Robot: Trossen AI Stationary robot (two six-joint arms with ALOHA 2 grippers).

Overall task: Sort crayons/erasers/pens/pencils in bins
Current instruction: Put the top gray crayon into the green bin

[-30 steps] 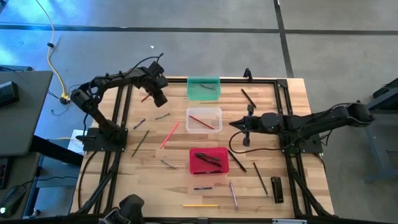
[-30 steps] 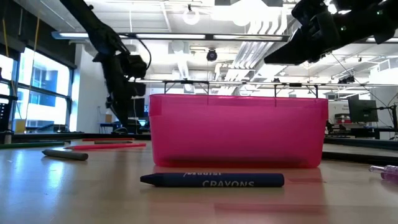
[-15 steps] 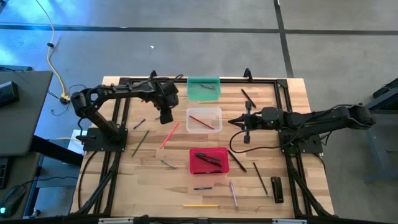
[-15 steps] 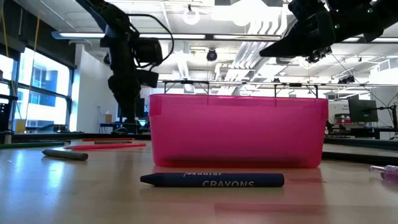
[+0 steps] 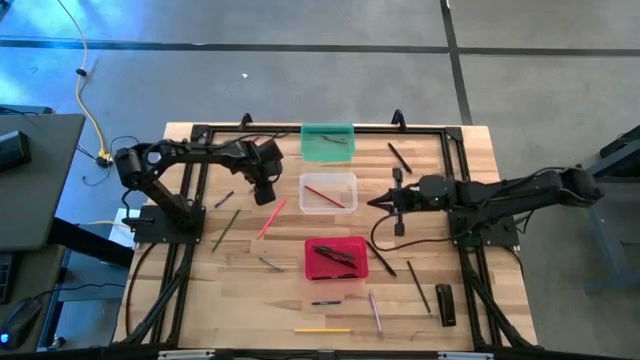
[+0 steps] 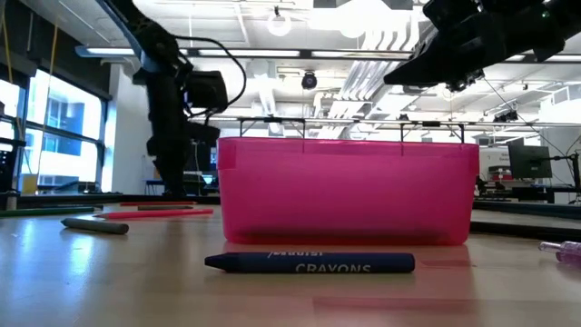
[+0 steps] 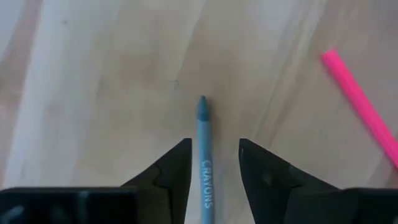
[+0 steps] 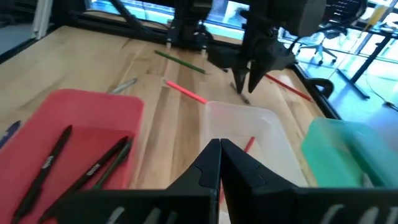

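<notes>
Left gripper (image 7: 214, 165) hangs low with its fingers parted around a blue crayon (image 7: 203, 158) lying flat on the table (image 7: 93, 93) (a pink pencil (image 7: 360, 102) lies nearby); beyond stand the clear bin (image 5: 328, 192) and the closed right gripper (image 5: 378, 200).

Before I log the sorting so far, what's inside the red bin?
The red bin holds several dark pens, lying loose and crossing one another, one with a greenish barrel. The exact count is unclear, and whatever lies beneath them is covered.
</notes>
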